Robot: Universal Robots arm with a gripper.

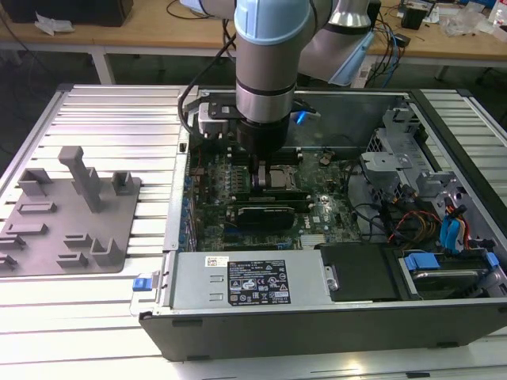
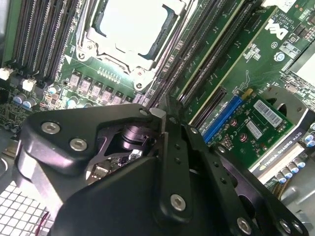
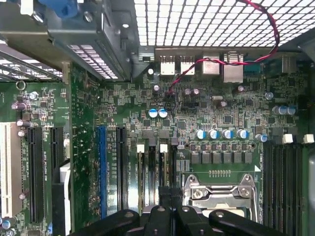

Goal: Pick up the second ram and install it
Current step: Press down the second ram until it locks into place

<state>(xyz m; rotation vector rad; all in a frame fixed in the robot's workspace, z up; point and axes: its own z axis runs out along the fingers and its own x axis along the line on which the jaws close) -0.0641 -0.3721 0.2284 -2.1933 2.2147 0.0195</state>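
Gripper [image 3: 166, 199] lowered into open computer case [image 1: 317, 317], black fingers drawn narrowly together over memory slots [image 3: 150, 177] beside metal processor socket [image 3: 221, 191], second ram between them indistinguishable, green motherboard [image 3: 206, 123] glossy.

My gripper [image 1: 261, 162] sits low inside open computer case [image 1: 317, 317], over memory slots [image 3: 150, 177] beside processor socket [image 1: 279, 178]. Tight here. Graphics card [image 1: 269, 212] blocks toward power supply [image 1: 245, 277]. Drive cage [image 1: 396, 158] and cable bundle [image 1: 412, 218] crowd exterior view's right. Rear case wall [image 1: 348, 111] close behind arm. Red wire [image 3: 216, 54] hangs across rear ports. Way straight up is open. Outside case, slatted table [image 1: 119, 119] offers room; grey fixture tray [image 1: 71, 214] with upright posts stands there.
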